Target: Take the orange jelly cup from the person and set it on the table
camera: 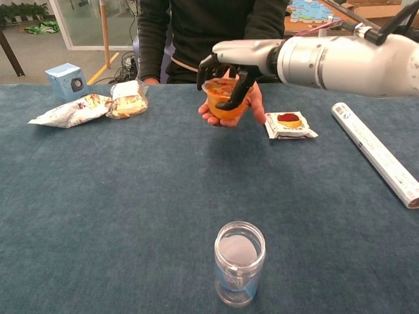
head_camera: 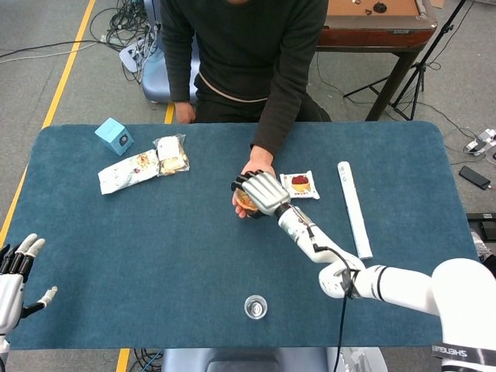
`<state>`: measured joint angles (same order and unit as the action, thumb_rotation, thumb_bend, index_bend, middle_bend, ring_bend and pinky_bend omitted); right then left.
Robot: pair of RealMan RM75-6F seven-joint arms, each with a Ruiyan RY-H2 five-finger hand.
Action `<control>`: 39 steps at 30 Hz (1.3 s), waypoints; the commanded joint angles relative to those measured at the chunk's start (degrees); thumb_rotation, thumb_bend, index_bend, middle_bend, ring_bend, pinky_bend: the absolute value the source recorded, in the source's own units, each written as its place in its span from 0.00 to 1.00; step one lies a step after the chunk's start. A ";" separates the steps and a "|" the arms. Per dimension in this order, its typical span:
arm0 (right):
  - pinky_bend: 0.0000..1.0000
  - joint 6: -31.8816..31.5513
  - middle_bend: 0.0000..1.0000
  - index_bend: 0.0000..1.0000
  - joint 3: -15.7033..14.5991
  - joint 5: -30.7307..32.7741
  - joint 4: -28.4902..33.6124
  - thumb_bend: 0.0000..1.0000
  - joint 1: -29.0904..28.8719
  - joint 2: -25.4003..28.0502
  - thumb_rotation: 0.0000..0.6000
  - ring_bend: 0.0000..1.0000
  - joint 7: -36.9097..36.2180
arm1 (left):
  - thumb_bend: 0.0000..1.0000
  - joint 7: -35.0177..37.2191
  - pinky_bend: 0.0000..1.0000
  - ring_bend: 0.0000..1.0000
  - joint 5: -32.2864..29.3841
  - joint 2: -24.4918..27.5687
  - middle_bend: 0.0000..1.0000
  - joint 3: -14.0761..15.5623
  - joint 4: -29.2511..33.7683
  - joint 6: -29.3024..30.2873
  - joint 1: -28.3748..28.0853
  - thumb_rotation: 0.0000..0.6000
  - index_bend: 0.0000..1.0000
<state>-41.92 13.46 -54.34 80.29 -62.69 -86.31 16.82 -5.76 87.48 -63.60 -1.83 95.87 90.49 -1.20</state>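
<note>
The orange jelly cup (camera: 222,106) (head_camera: 245,202) sits in the person's upturned palm (camera: 256,104) near the table's middle back. My right hand (camera: 237,60) (head_camera: 264,192) reaches it from the right, nearly level. Its dark fingers curl round the cup's left rim and the thumb (camera: 239,88) presses the right side, so it grips the cup while the palm still supports it from below. My left hand (head_camera: 15,273) hangs at the table's near left corner with its fingers spread and nothing in it; the chest view does not show it.
A clear jar (camera: 239,261) (head_camera: 255,307) stands near the front edge. A red-topped snack packet (camera: 289,123) and a long white roll (camera: 376,154) lie to the right. Snack bags (camera: 73,110) and a blue box (camera: 67,80) lie at the back left.
</note>
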 commanded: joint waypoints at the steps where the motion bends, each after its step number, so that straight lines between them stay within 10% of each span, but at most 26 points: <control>1: 0.49 -2.10 0.28 0.41 -0.26 -3.32 5.34 0.47 2.75 4.44 1.00 0.23 -2.65 | 0.21 0.01 0.03 0.09 0.10 0.02 0.07 -0.01 0.06 -0.04 -0.04 1.00 0.11; 14: 0.49 -7.14 0.28 0.42 -7.20 -13.64 17.01 0.48 12.84 17.12 1.00 0.24 -6.87 | 0.21 -0.67 0.03 0.09 1.30 -0.08 0.07 0.20 1.05 -0.02 -0.24 1.00 0.11; 29: 0.46 -7.53 0.27 0.41 -12.33 -21.30 1.39 0.47 18.44 7.77 1.00 0.24 -14.35 | 0.21 -1.22 0.03 0.09 2.17 -0.38 0.07 0.52 1.62 0.16 -0.20 1.00 0.11; 39: 0.15 -6.40 0.02 0.00 -13.71 -24.24 -3.37 0.42 19.47 4.32 1.00 0.01 -15.67 | 0.21 -1.08 0.03 0.09 1.98 -0.54 0.07 0.51 1.35 0.13 -0.10 1.00 0.11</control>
<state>-48.45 -0.13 -78.49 76.86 -43.32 -82.00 1.10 -6.82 89.47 -64.12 -1.30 97.24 90.60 -1.29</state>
